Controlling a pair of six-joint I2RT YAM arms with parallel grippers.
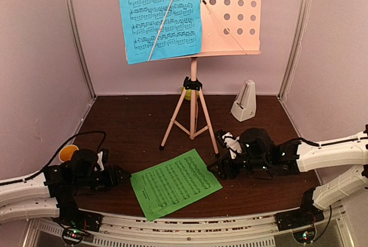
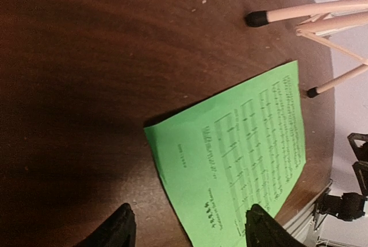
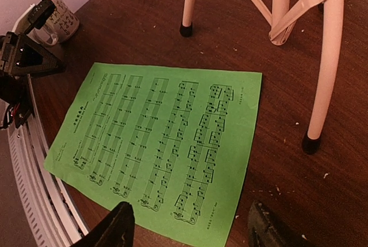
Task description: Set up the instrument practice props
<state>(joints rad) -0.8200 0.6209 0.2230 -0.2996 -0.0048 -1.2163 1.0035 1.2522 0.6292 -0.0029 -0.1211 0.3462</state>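
Note:
The pink perforated music stand (image 1: 230, 11) stands on its tripod at the back middle, with the blue music sheet (image 1: 159, 14) held on its left half. The green music sheet (image 1: 175, 182) lies flat on the table at the front middle; it also shows in the left wrist view (image 2: 241, 155) and the right wrist view (image 3: 161, 143). My left gripper (image 1: 123, 176) is open and empty just left of the green sheet. My right gripper (image 1: 215, 168) is open and empty just right of it. The white pyramid metronome (image 1: 244, 101) stands at the back right.
A white mug with orange lining (image 1: 68, 153) sits at the left by my left arm. A lime-green bowl (image 1: 185, 93) peeks out behind the stand's pole. Tripod feet (image 3: 311, 143) rest near the right gripper. Pale walls enclose the table.

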